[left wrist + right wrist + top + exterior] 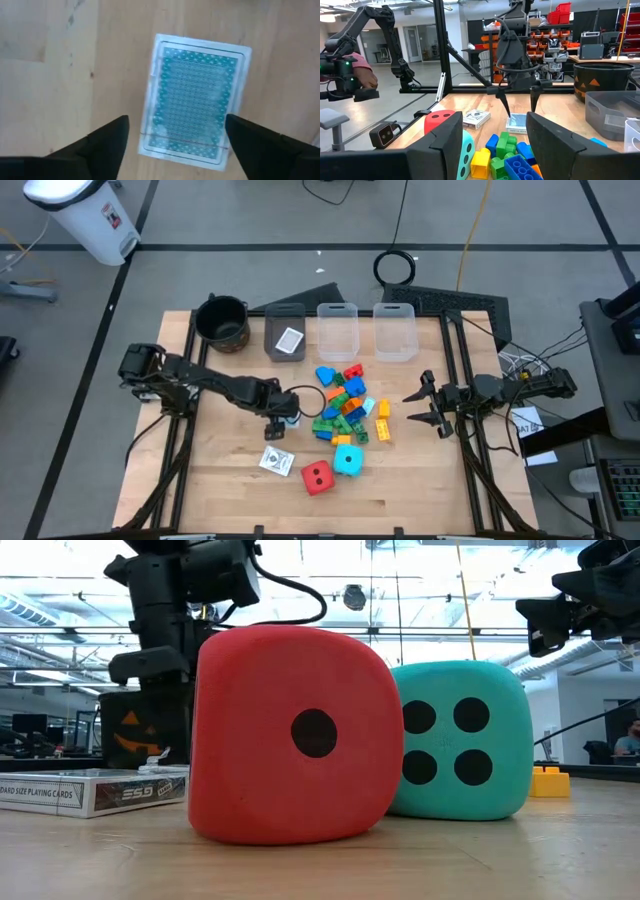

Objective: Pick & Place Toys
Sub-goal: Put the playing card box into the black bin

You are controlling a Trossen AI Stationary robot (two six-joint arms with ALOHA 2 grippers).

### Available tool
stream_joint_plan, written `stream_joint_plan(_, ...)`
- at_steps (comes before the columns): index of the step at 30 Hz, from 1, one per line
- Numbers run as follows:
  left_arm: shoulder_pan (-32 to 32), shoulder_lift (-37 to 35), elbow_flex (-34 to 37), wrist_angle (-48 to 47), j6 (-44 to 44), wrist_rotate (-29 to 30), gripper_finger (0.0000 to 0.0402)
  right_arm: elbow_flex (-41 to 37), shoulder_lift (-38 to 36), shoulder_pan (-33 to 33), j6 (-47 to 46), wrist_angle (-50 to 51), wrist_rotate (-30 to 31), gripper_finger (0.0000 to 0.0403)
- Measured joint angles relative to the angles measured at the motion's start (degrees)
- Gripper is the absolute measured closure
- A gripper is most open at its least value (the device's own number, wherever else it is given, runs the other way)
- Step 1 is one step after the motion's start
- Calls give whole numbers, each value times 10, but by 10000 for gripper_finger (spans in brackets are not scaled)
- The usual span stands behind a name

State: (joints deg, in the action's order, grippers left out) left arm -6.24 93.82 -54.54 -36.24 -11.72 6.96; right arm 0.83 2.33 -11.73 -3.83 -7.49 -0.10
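Observation:
A blue-backed card deck in a clear case (197, 95) lies flat on the wooden table. My left gripper (175, 132) hangs over it, pointing down, open, one finger on each side of the case and clear of it; the right wrist view shows its tips (520, 102) just above the case (516, 122). A pile of coloured bricks (345, 405) lies mid-table. A red dotted cube (317, 477), a cyan one (348, 459) and a boxed card deck (276, 461) sit nearer the front. My right gripper (425, 402) waits open at the table's right side, with nothing between its fingers.
A black pot (222, 320), a grey bin (287, 338) with a card in it, and two clear bins (338, 330) (396, 330) stand along the far edge. Two yellow bricks lie right of the pile. Bare wood lies at the near left.

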Motion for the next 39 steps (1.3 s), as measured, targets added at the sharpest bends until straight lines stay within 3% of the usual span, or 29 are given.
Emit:
stream_joint_plan(8, 12, 3, 0, 12, 13, -27, 124, 0, 0, 0, 0, 0, 0, 216)
stream_joint_plan(15, 12, 5, 0, 38, 38, 25, 127, 0, 0, 0, 0, 0, 0, 216)
stream_joint_plan(25, 0, 11, 0, 50, 54, -7, 138, 0, 0, 0, 0, 0, 0, 215)
stream_joint_plan(29, 1, 11, 0, 44, 40, -26, 115, 0, 0, 0, 0, 0, 0, 215)
stream_joint_plan(35, 0, 11, 0, 20, 28, -30, 46, 0, 0, 0, 0, 0, 0, 215)
stream_joint_plan(39, 0, 32, 0, 20, 40, -69, 9, 0, 0, 0, 0, 0, 0, 216)
